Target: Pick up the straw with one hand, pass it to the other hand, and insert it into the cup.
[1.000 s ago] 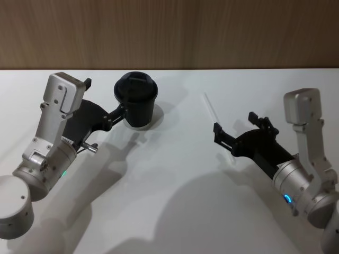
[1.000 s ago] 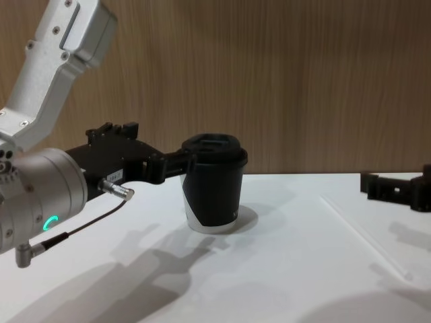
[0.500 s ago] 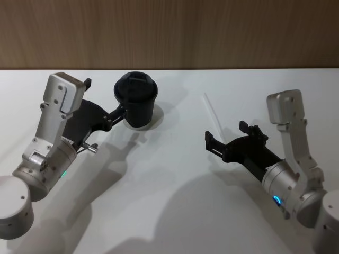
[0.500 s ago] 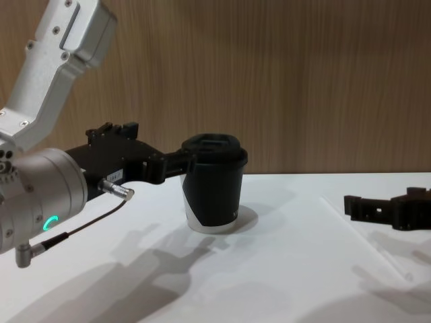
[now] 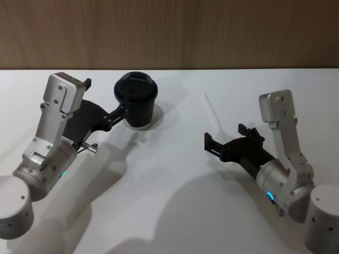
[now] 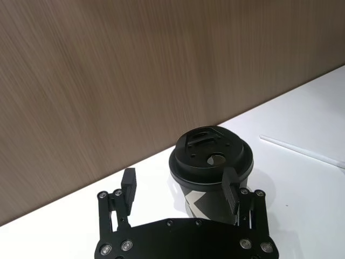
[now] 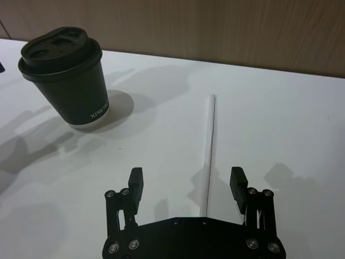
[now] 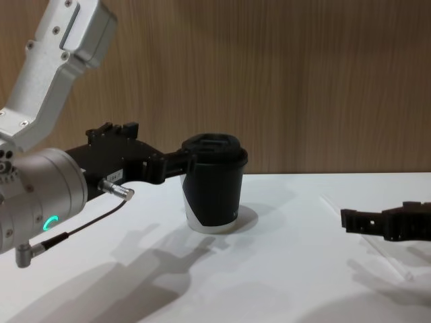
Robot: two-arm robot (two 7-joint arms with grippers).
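The straw [image 5: 211, 110] [image 7: 211, 145] lies flat on the white table, right of centre, running away from me. My right gripper [image 5: 224, 135] [image 7: 186, 175] [image 8: 377, 215] hovers low over the straw's near end, open, with the straw passing between its fingers and nothing gripped. The cup [image 5: 136, 100] [image 7: 64, 75] [image 8: 213, 185], black with a domed lid, stands upright at the back left. My left gripper [image 5: 105, 97] [image 6: 179, 181] [image 8: 158, 145] is open at the cup's left side, one fingertip close against the cup wall; I cannot tell if it touches.
A wooden wall [image 5: 212, 32] runs along the table's far edge. A thin black cable with a metal plug [image 8: 118, 192] hangs from my left wrist. Bare table [image 5: 175, 153] lies between the cup and the straw.
My right gripper has moved left and lower over the straw's near end, now straddling it. The left arm, cup and straw have not moved.
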